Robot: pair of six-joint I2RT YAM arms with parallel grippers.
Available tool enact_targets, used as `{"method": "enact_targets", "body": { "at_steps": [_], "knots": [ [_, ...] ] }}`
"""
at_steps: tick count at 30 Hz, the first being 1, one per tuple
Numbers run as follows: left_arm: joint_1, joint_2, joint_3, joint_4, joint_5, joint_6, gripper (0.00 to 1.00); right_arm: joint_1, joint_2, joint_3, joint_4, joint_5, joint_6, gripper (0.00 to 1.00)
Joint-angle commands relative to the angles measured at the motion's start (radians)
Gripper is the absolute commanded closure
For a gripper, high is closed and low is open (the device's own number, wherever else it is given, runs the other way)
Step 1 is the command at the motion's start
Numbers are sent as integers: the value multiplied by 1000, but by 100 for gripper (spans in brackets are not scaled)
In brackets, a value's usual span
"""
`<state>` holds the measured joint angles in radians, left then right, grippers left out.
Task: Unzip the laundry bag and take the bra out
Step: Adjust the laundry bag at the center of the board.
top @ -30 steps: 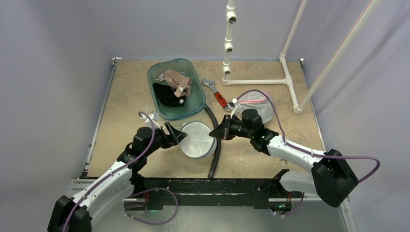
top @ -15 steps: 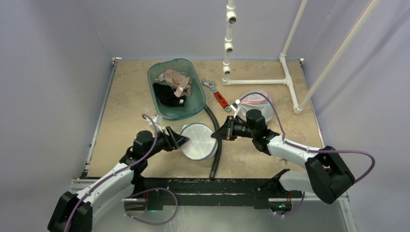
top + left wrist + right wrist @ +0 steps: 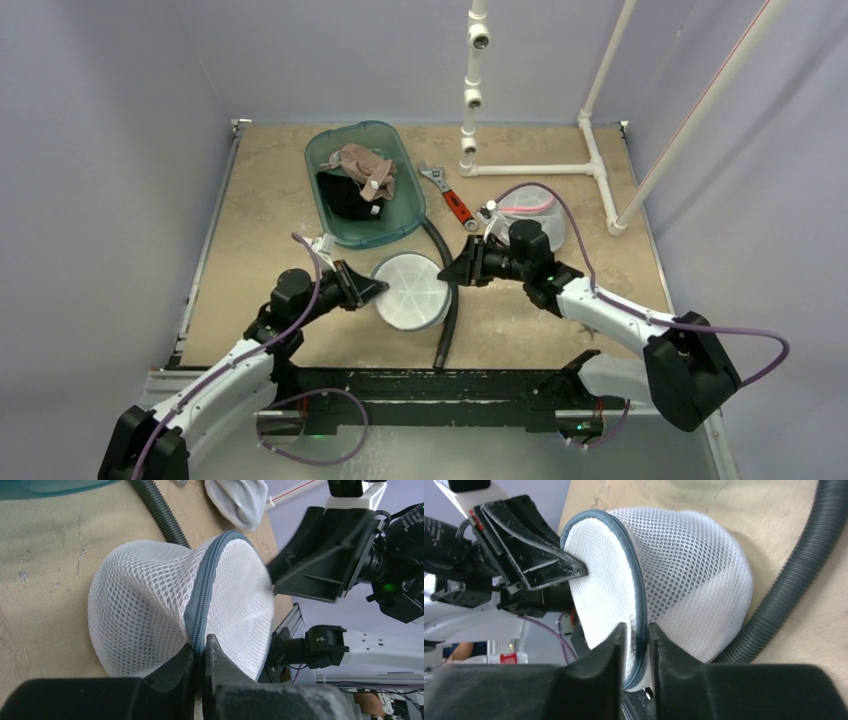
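Note:
The laundry bag [image 3: 410, 290] is a round white mesh pouch with a blue-grey zipper [image 3: 205, 585] round its rim, lying on the table between both arms. My left gripper [image 3: 383, 290] is at its left edge. In the left wrist view the left gripper [image 3: 202, 645] is shut on the zipper seam. My right gripper [image 3: 442, 277] is at the bag's right edge. In the right wrist view the right gripper [image 3: 638, 627] is open, its jaws a little apart with the zipper rim [image 3: 636, 585] between them. The bra is hidden.
A teal bin [image 3: 400, 215] at the back holds beige and black garments. A black corrugated hose [image 3: 448, 310] runs just right of the bag. A red-handled wrench [image 3: 452, 200], a second mesh bag [image 3: 530, 205] and a white pipe frame [image 3: 530, 168] stand behind the right arm.
My left gripper moved in and closed on the bag's left rim. My right gripper, shut before, has parted its jaws at the right rim.

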<state>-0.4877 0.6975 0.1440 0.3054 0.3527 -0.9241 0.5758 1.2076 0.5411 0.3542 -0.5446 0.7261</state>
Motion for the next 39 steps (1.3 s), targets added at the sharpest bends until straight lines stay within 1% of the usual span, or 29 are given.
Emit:
{"method": "enact_targets", "body": {
  "at_steps": [1, 2, 3, 4, 5, 8, 11, 12, 13, 14, 15, 16, 17, 18, 20, 22, 24, 26, 28, 30, 32, 34, 39],
  "knots": [
    [-2, -46, 88, -76, -20, 2, 100, -4, -85, 103, -152, 105, -162, 39],
    [-1, -57, 100, -99, -31, 0, 100, -5, -112, 112, -176, 134, -184, 21],
    [-1, -69, 112, -119, -44, -7, 100, -5, -156, 117, -190, 149, -212, 6],
    [-2, -80, 125, -144, -62, -15, 100, -5, -194, 120, -198, 163, -230, 2],
    [-2, -91, 137, -168, -79, -25, 100, -5, -230, 122, -203, 179, -246, 2],
    [-2, -121, 169, -216, -124, -63, 100, -3, -326, 135, -218, 223, -285, 2],
    [-2, -129, 202, -242, -159, -112, 100, -4, -372, 161, -256, 308, -258, 2],
    [-2, -125, 216, -251, -168, -127, 100, -5, -389, 156, -277, 377, -204, 2],
    [-2, -119, 231, -261, -178, -142, 100, -5, -408, 146, -292, 488, -137, 2],
    [-2, -114, 248, -276, -187, -157, 100, -5, -432, 127, -295, 581, -104, 2],
    [-2, -107, 265, -290, -197, -175, 100, -5, -459, 107, -278, 615, -103, 2],
    [-2, -104, 282, -303, -209, -194, 100, -6, -483, 86, -252, 603, -117, 2],
    [-2, -100, 302, -350, -225, -217, 100, -5, -500, 75, -229, 561, -139, 2],
    [-2, -98, 320, -384, -246, -243, 100, -5, -512, 70, -209, 510, -178, 2],
    [-2, -94, 360, -440, -290, -293, 100, -4, -526, 72, -179, 455, -253, 2],
    [-2, -91, 397, -492, -331, -334, 100, 0, -536, 79, -183, 429, -288, 2],
    [-2, -78, 434, -558, -375, -366, 100, 22, -541, 93, -204, 457, -325, 2],
    [-2, -53, 471, -610, -414, -386, 100, 87, -539, 113, -235, 564, -364, 3],
    [-2, -22, 503, -651, -429, -395, 100, 236, -542, 121, -240, 762, -390, 4],
    [-2, 11, 528, -681, -436, -397, 100, 363, -521, 125, -235, 889, -398, 5],
    [-2, 33, 539, -701, -438, -402, 100, 430, -474, 129, -224, 931, -390, 8],
    [-2, 38, 536, -701, -440, -408, 100, 479, -436, 120, -193, 941, -371, 13],
    [-1, 6, 530, -721, -473, -435, 100, 585, -348, 93, -89, 929, -326, 31]
  ]
}}
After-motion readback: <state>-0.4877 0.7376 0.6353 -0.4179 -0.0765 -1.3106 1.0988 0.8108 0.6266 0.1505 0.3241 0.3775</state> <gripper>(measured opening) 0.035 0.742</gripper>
